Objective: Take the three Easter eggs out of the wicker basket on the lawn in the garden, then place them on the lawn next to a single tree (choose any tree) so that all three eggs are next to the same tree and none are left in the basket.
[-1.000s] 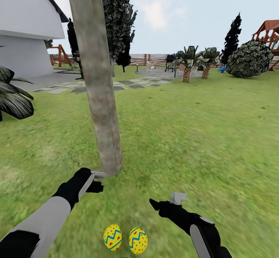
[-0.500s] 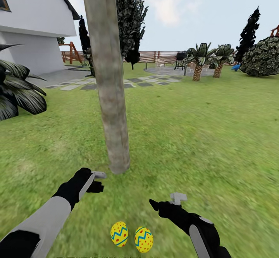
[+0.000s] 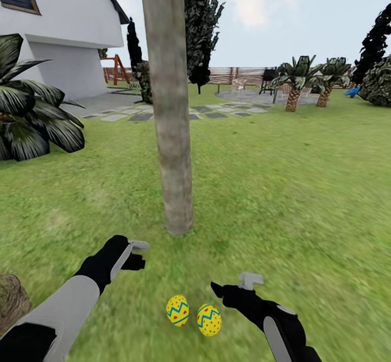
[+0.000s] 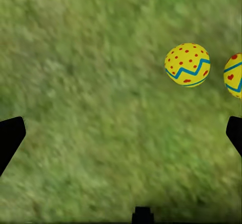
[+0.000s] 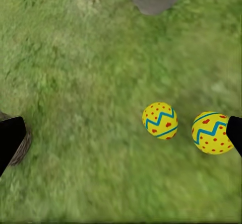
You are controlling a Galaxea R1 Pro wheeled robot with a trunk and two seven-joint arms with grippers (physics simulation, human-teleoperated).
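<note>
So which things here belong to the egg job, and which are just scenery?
Job:
- two Easter eggs on the lawn
- tree just beyond them
- left claw and right claw, both open and empty

Scenery:
- house
- palms
- paving slabs
- fence

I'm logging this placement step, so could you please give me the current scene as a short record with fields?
eggs in view: two Easter eggs, side by side on the lawn
nearest tree: bare trunk, just beyond the eggs, not touching them
left gripper: open, empty, above grass
right gripper: open, empty, beside the right-hand egg
basket: brown woven edge at the head view's lower left, likely the wicker basket
background: white house, palms, paving slabs
</note>
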